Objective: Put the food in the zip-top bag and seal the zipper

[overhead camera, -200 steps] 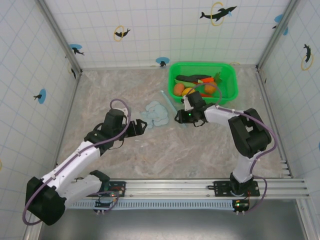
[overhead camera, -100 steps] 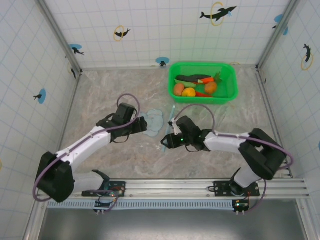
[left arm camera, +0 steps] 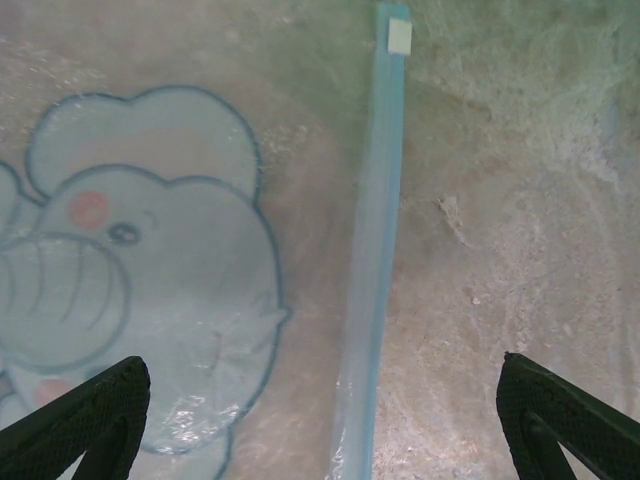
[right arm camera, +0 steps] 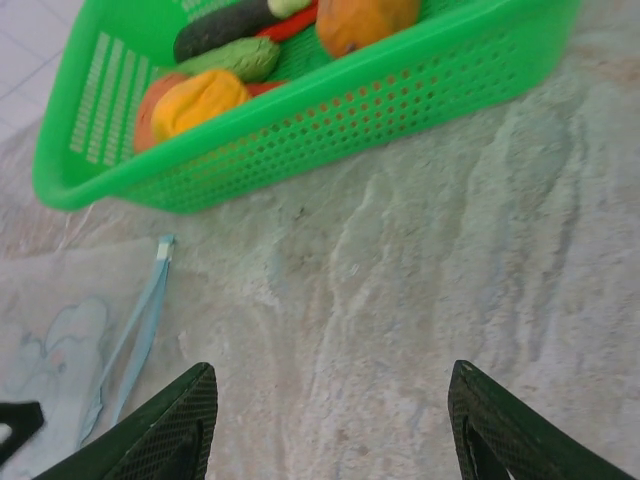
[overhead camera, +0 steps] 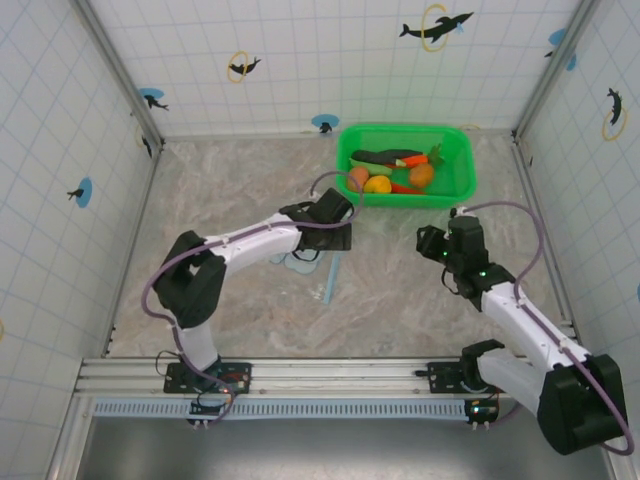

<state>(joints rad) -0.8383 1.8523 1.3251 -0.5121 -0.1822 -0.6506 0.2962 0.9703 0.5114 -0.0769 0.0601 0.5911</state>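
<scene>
The left pincer (overhead camera: 333,238) has swung across from the left of the zip-top bag (overhead camera: 300,262) to a spot over its right side, close to the green basket (overhead camera: 455,190). In its wrist view the left pincer (left arm camera: 320,430) stands wide, one finger at each lower corner, holding nothing. The right pincer (overhead camera: 428,242) has pulled back from the middle of the tabletop (overhead camera: 400,300) to the right; it too is spread wide and empty (right arm camera: 330,430).

Between the left fingers the bag (left arm camera: 130,250) lies flat on the tabletop, clear plastic with a light-blue elephant print. The zipper (left arm camera: 370,250), a pale blue strip, runs along its right edge. From above, the zipper's end nearer the arm bases sits about where it did half a second ago. In the right wrist view the strip (right arm camera: 135,340) reads as two thin lines parting slightly.

The food (overhead camera: 385,172) is all in the basket (right arm camera: 300,130): dark eggplant (right arm camera: 225,28), green piece (right arm camera: 235,58), yellow-orange fruit (right arm camera: 195,100).
</scene>
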